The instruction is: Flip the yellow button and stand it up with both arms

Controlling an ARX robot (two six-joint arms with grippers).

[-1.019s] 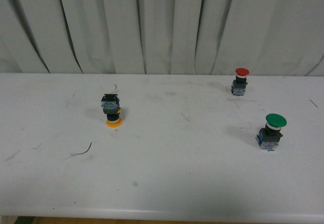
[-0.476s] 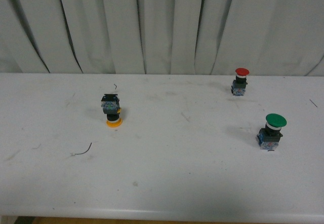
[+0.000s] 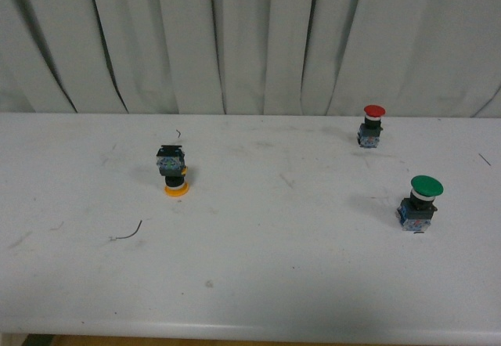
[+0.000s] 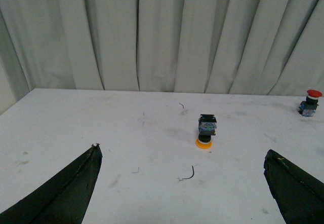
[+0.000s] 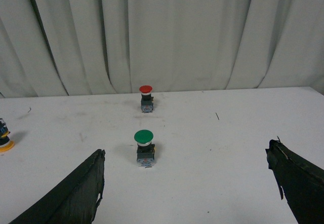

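Note:
The yellow button (image 3: 173, 172) stands upside down on the white table, its yellow cap on the surface and its blue-black block on top. It shows in the left wrist view (image 4: 205, 131), well ahead of my open, empty left gripper (image 4: 182, 155). In the right wrist view only part of it shows at the picture's edge (image 5: 4, 140). My right gripper (image 5: 185, 155) is open and empty, with the green button ahead of it. Neither arm shows in the front view.
A red-capped button (image 3: 372, 124) stands upright at the back right. A larger green-capped button (image 3: 420, 202) stands upright nearer on the right. A thin dark wire scrap (image 3: 127, 234) lies left of centre. A grey curtain hangs behind the table (image 3: 297, 283).

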